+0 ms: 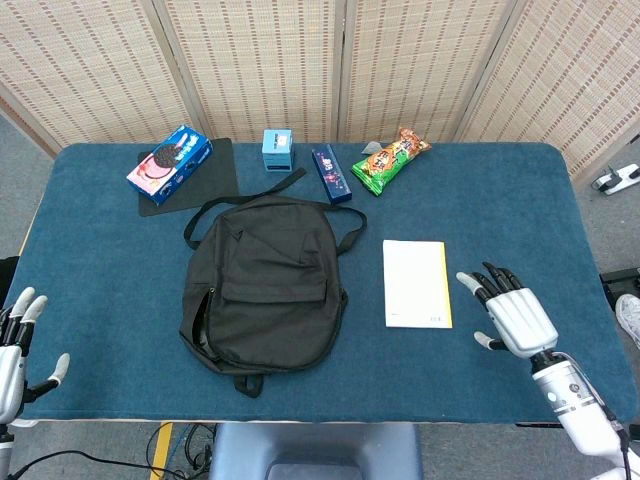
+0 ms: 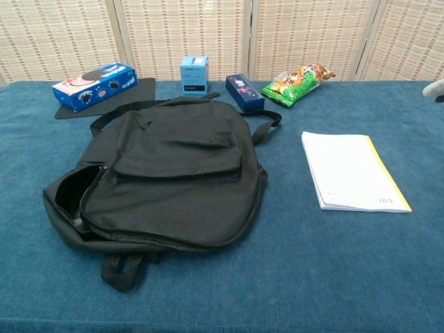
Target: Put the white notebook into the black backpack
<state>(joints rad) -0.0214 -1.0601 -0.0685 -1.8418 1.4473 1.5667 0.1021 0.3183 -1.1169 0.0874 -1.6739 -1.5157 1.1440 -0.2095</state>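
Blue table (image 1: 500,200) bears flat, yellow-edged white notebook (image 1: 416,283).

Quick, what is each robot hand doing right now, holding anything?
Left hand: open, holding nothing, at the table's near left corner.
Right hand: open, fingers spread, holding nothing, just right of the white notebook.

Even, diffuse light is falling from overhead across both views, leaving the blue table (image 1: 500,200) bright and casting only soft, short shadows. The black backpack (image 1: 262,283) is reading as a dark mass, its folds barely showing. The white notebook (image 2: 351,171) is looking bright but not blown out. Both views are staying sharp, with mild bending of straight lines showing toward the head view's edges.
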